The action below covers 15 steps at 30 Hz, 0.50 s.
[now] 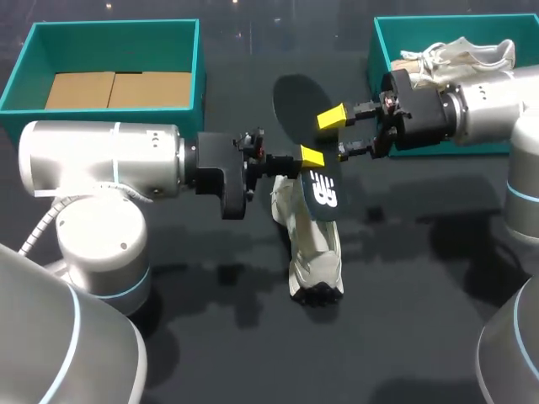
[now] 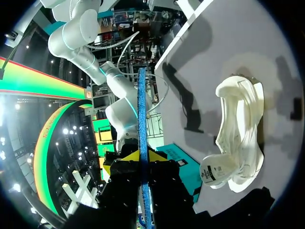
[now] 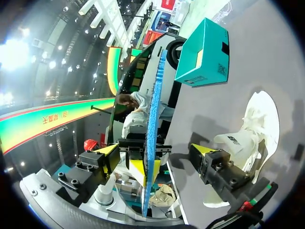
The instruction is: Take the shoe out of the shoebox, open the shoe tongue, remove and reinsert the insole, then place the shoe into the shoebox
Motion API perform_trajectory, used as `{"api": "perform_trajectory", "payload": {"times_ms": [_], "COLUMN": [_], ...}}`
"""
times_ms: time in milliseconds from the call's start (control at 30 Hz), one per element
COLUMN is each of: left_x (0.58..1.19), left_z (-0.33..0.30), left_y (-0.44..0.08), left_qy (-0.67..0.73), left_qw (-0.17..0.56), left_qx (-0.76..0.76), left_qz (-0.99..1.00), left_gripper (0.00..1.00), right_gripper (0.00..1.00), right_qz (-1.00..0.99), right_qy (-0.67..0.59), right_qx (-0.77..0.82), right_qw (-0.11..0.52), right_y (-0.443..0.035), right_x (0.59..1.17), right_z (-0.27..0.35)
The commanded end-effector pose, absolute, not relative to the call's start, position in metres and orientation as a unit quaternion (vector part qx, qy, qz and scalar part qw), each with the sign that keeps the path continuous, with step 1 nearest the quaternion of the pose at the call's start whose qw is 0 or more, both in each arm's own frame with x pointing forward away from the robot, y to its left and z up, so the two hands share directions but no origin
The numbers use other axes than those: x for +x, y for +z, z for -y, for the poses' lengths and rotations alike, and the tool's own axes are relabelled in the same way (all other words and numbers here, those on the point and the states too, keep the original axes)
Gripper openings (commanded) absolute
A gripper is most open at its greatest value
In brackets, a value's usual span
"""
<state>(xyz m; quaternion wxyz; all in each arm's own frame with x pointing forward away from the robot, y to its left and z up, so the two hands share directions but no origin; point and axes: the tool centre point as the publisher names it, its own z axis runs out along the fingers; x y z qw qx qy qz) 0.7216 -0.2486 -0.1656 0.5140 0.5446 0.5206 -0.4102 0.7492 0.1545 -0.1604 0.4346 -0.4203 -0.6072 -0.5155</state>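
Observation:
My left gripper point(image 1: 312, 158) is shut on the dark insole point(image 1: 323, 192), holding it on edge above the table. In the left wrist view the insole's blue edge point(image 2: 142, 109) rises from between the yellow tips of the left gripper point(image 2: 141, 156). My right gripper point(image 1: 338, 135) stands open with its fingers on either side of the insole, neither pressing on it. The right wrist view shows the insole point(image 3: 153, 119) between the spread fingers of the right gripper point(image 3: 155, 150). Below it, the white shoe point(image 1: 310, 252) rests on the table, its opening towards both wrist cameras point(image 2: 238, 138) point(image 3: 250, 138).
A teal shoebox point(image 1: 195, 59) with cardboard inside stands at the back left. A second teal box point(image 1: 376, 46) at the back right holds another white shoe point(image 1: 459, 55), just behind my right arm. The dark table spreads out in front of the shoe.

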Motion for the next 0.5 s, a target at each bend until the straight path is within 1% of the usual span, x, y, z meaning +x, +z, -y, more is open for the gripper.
{"api": "perform_trajectory", "payload": {"times_ms": [33, 67, 133, 300, 333, 400, 500], "left_x": [0.7212, 0.7211, 0.7210, 0.7212, 0.7213, 0.7213, 0.7209], "left_z": [0.2525, 0.2529, 0.2532, 0.2542, 0.2543, 0.2545, 0.2550], "left_y": [-0.1668, -0.1670, -0.1670, -0.1682, -0.1685, -0.1693, -0.1698], "left_qy": [-0.409, -0.409, -0.408, -0.404, -0.403, -0.403, -0.401], "left_qw": [0.516, 0.516, 0.517, 0.520, 0.521, 0.521, 0.523], "left_qx": [0.542, 0.542, 0.541, 0.537, 0.537, 0.536, 0.535], "left_qz": [-0.522, -0.522, -0.523, -0.527, -0.527, -0.528, -0.528], "left_gripper": [0.00, 0.00, 0.00, 0.00, 0.00, 0.00, 0.00], "right_gripper": [0.58, 0.52, 0.46, 0.39, 0.36, 0.33, 0.22], "right_qz": [0.604, 0.602, 0.600, 0.596, 0.594, 0.592, 0.588], "right_qy": [-0.519, -0.521, -0.525, -0.527, -0.529, -0.531, -0.534], "right_qx": [-0.425, -0.425, -0.424, -0.424, -0.424, -0.424, -0.425], "right_qw": [0.430, 0.431, 0.430, 0.432, 0.433, 0.434, 0.435], "right_y": [-0.1566, -0.1558, -0.1537, -0.1520, -0.1522, -0.1527, -0.1533], "right_x": [0.7447, 0.7443, 0.7435, 0.7427, 0.7422, 0.7411, 0.7396], "right_z": [-0.1613, -0.1619, -0.1631, -0.1655, -0.1658, -0.1659, -0.1661]}}
